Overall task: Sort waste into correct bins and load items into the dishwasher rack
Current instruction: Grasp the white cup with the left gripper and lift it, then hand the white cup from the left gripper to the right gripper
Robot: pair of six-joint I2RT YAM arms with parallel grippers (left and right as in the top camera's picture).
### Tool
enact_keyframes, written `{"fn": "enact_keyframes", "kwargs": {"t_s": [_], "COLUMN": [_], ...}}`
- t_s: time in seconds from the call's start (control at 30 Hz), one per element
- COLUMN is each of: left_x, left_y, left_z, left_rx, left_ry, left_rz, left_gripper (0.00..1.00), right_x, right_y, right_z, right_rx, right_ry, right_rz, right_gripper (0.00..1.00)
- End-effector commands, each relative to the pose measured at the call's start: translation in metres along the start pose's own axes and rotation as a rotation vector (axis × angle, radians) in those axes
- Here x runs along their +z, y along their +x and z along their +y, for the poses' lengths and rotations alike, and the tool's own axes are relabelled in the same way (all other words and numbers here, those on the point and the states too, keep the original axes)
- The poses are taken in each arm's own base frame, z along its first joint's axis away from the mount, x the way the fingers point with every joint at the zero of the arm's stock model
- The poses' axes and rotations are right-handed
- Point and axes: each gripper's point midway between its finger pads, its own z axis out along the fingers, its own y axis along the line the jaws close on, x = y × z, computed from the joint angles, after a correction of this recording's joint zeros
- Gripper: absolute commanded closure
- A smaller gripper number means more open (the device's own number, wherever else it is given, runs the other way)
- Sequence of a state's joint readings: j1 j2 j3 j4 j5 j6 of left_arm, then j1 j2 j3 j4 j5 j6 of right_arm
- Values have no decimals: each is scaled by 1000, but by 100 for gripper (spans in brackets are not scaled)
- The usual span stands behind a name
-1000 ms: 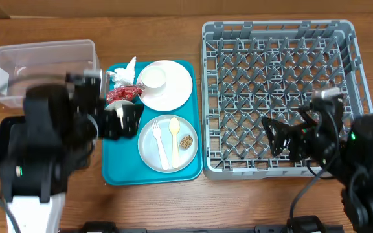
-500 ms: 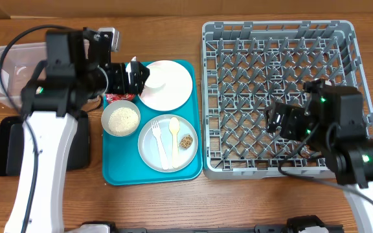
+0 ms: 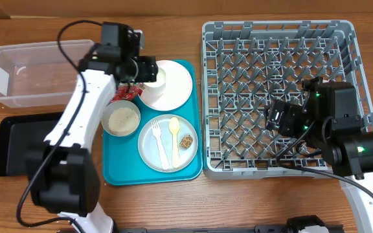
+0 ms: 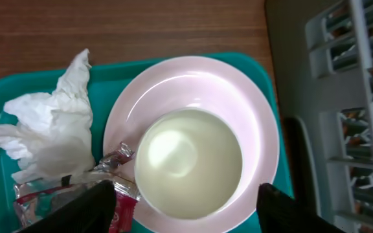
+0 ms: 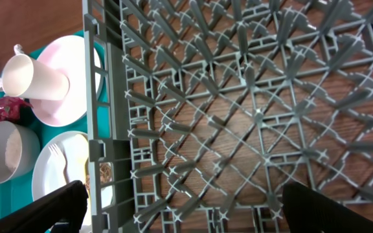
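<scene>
1. The cup stands upright on the white plate at the back of the teal tray, mouth up. The left wrist view looks straight down into it.
2. The left jaws are apart, one finger to each side of the cup. In the left wrist view the left fingers sit at the bottom corners, with the cup's rim between them and slightly ahead. I cannot tell how far above the rim they hang.
3. The cup's long axis is vertical, so it runs along the line of approach, not across it. I judge the coming move to be a short push forward and down, then a close across the round wall.
4. The left arm is plainly the nearer. The right jaws, also apart, hover over the near half of the rack, well apart from the tray. The right fingers show at the lower corners of their view, with only pegs between them.
5. The wrapper lies just beside the plate on one left finger's side, with the napkin beyond it — that finger could catch the wrapper on the way down.
6. The rack sits to the right of the tray on the worktop — a lifted cup would have to travel toward the right arm's side.
</scene>
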State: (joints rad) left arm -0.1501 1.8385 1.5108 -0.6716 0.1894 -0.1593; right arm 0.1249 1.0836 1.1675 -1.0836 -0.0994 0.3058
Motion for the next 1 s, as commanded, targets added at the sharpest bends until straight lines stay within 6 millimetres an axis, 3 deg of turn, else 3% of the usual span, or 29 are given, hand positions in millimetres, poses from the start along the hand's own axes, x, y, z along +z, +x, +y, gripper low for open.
{"fn": "enact_keyframes", "kwargs": {"t_s": [0.0, 0.17, 0.4, 0.47, 0.6, 0.67, 0.77, 0.97], "left_x": [16, 24, 50, 58, 64, 64, 62, 43], "left_y": [1, 4, 17, 21, 24, 22, 19, 8], "left_z": [13, 22, 25, 21, 20, 20, 19, 15], "left_rx": [16, -1, -77, -83, -105, -106, -106, -105], "left_ry": [-148, -204, -167, -127, -118, -117, -115, -117], "left_rz": [5, 10, 63, 82, 91, 85, 80, 83], "left_gripper": [28, 30, 37, 43, 67, 73, 93, 96], "right_x": [-7, -7, -7, -7, -7, -7, -7, -7], "right_y": [-4, -1, -1, -1, -1, -1, -1, -1], "right_z": [1, 0, 0, 0, 0, 0, 0, 0], "right_rx": [3, 4, 4, 4, 4, 4, 4, 4], "right_ry": [4, 8, 8, 8, 8, 8, 8, 6], "right_rz": [-12, -2, -3, -2, -2, -2, -2, -3], "right_gripper": [0, 0, 0, 0, 0, 0, 0, 2]}}
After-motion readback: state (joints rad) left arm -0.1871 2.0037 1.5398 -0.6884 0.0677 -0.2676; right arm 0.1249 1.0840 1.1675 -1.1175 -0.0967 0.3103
